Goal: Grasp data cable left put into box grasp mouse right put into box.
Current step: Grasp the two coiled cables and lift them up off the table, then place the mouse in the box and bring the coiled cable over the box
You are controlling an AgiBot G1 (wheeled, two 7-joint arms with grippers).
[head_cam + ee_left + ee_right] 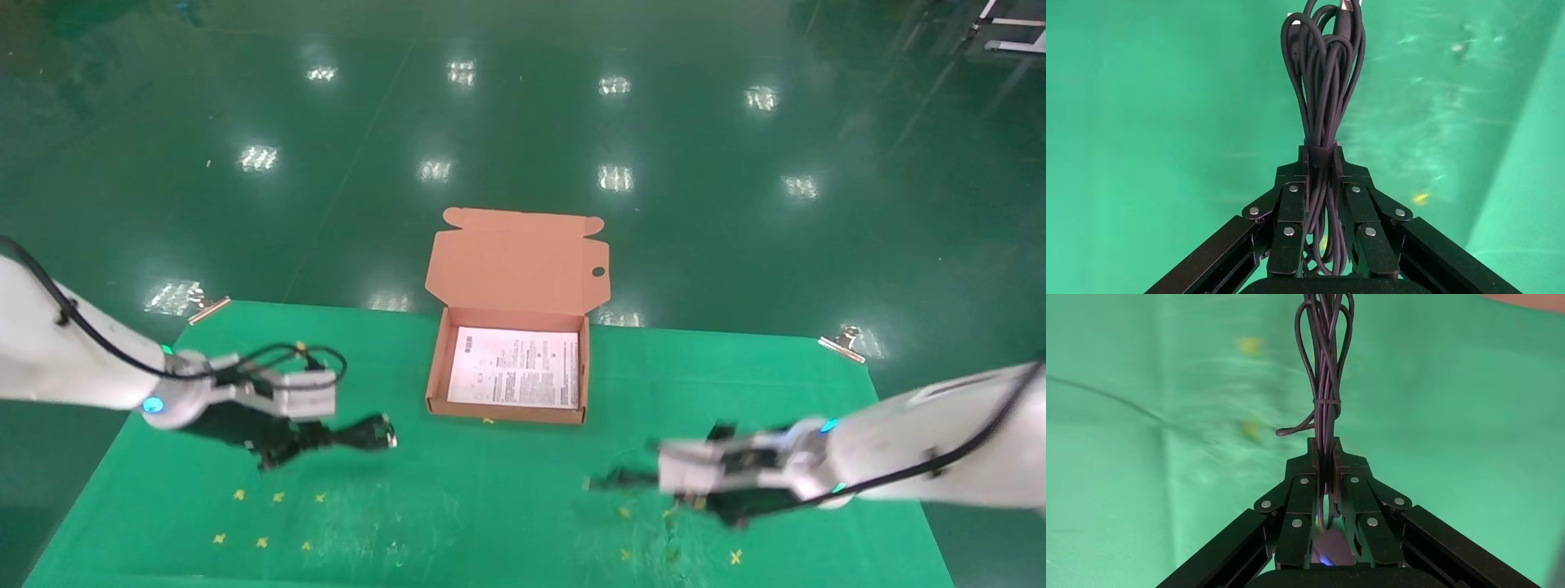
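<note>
On the left I saw the left gripper [384,433] above the green mat [490,506], w/ its fingers [1291,208] clamped on the data cable [1324,92]. The tied bundle was pinched at its middle band and stuck out past the fingertips, off the mat. In the middle, at the far edge of the mat, the box [437,359] stood open, lid flap up, w/ the white leaflet [516,367] as its floor and nothing else inside. On the right, the right gripper [645,478] hung low over the mat, closed on the bundled cord [1324,361] of the mouse [1329,554]. I saw only a small part of the mouse body w/ a blue spot, behind the fingers. Both grippers were well apart from the box.
</note>
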